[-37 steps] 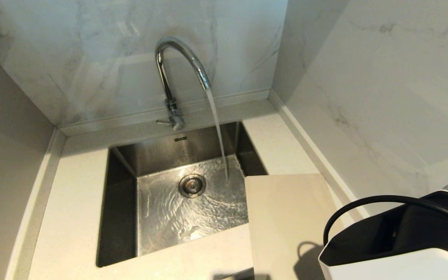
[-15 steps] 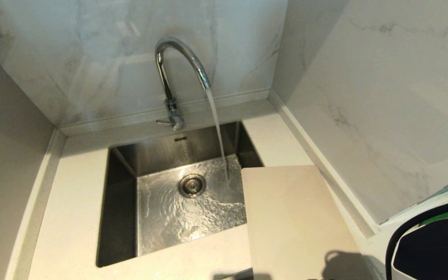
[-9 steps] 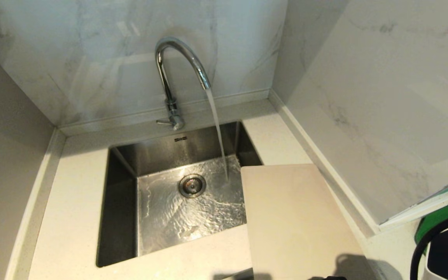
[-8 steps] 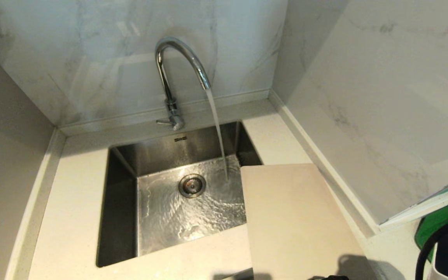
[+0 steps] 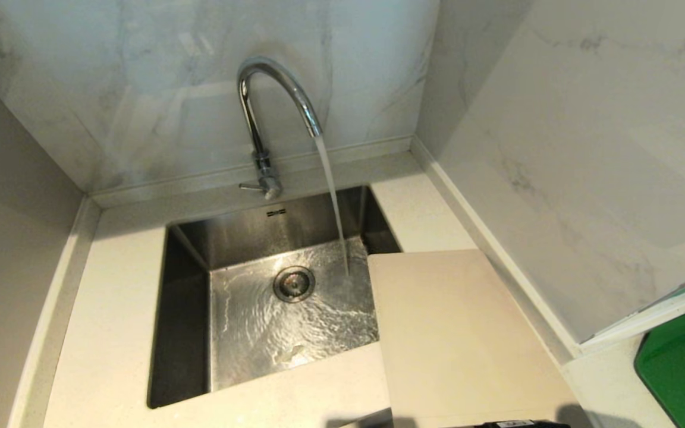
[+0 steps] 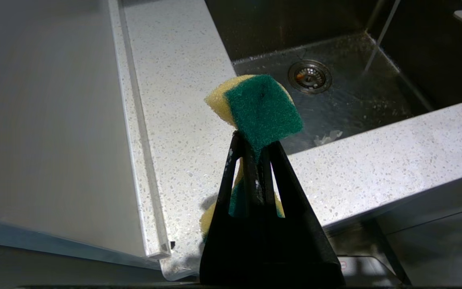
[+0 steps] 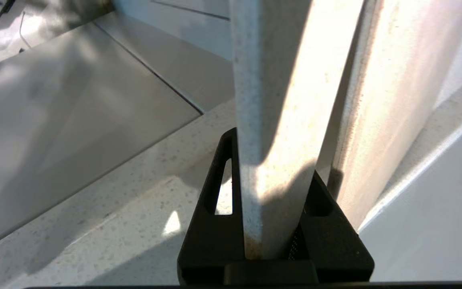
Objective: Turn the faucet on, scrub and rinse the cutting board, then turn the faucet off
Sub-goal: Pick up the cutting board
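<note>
The chrome faucet (image 5: 271, 119) stands behind the sink and a stream of water (image 5: 333, 202) runs from its spout into the basin. The cream cutting board (image 5: 461, 339) lies slanted over the sink's right front corner and the counter, its far edge just right of the stream. In the right wrist view my right gripper (image 7: 273, 156) is shut on the cutting board (image 7: 275, 100) at its near edge. In the left wrist view my left gripper (image 6: 255, 140) is shut on a yellow and green sponge (image 6: 261, 106), held above the counter at the sink's left front.
The steel sink (image 5: 188, 297) has a round drain (image 5: 294, 283) and water rippling over its floor. A bright green board (image 5: 681, 362) lies on the counter at the far right. Marble walls close in the back and right side.
My right arm's housing has dropped out of the head view at the lower right, uncovering the green board. The cutting board's far edge has crept a little further toward the back.
</note>
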`<state>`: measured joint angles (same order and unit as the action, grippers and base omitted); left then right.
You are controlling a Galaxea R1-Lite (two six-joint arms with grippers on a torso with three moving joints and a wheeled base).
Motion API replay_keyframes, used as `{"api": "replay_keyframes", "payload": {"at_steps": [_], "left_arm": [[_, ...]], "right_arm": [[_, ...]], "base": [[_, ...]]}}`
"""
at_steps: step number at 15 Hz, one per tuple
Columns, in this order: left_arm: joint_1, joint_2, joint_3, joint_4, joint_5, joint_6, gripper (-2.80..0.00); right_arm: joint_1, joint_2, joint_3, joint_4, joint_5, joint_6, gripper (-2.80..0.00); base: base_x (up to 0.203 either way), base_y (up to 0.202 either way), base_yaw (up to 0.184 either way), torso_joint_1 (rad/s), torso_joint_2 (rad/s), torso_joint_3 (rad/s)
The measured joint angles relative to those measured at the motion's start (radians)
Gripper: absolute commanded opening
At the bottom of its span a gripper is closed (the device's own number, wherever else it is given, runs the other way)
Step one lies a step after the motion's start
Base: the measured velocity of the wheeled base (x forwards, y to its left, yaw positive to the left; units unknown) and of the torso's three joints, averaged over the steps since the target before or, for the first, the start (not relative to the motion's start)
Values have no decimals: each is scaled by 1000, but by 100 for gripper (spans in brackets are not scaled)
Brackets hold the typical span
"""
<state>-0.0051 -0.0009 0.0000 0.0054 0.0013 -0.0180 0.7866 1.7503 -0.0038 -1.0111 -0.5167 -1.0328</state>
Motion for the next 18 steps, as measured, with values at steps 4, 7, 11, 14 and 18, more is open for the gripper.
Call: {"api": "replay_keyframes", "payload": {"at_steps": [4,7,11,14,18], "left_arm": [[1,0,0,0,0,0,-280],[1,0,0,-1,0,0,-280],[1,0,0,-1,0,0,-280],[1,0,0,-1,0,0,-280],[0,0,0,-1,0,0,-280]], "right_arm": [[-1,-52,2,1,1,1,-280],[-1,-71,-2,0,6,6,-280],[-2,-105,-1,2,6,6,-280],[-3,-150,2,47,2,-2,-280],[-5,-186,2,61,-2,-42,-280]], "base": [[0,0,0,0,0,0],[0,0,0,0,0,0],[0,0,0,0,0,0],[0,0,0,0,0,0],[0,0,0,0,0,0]]}}
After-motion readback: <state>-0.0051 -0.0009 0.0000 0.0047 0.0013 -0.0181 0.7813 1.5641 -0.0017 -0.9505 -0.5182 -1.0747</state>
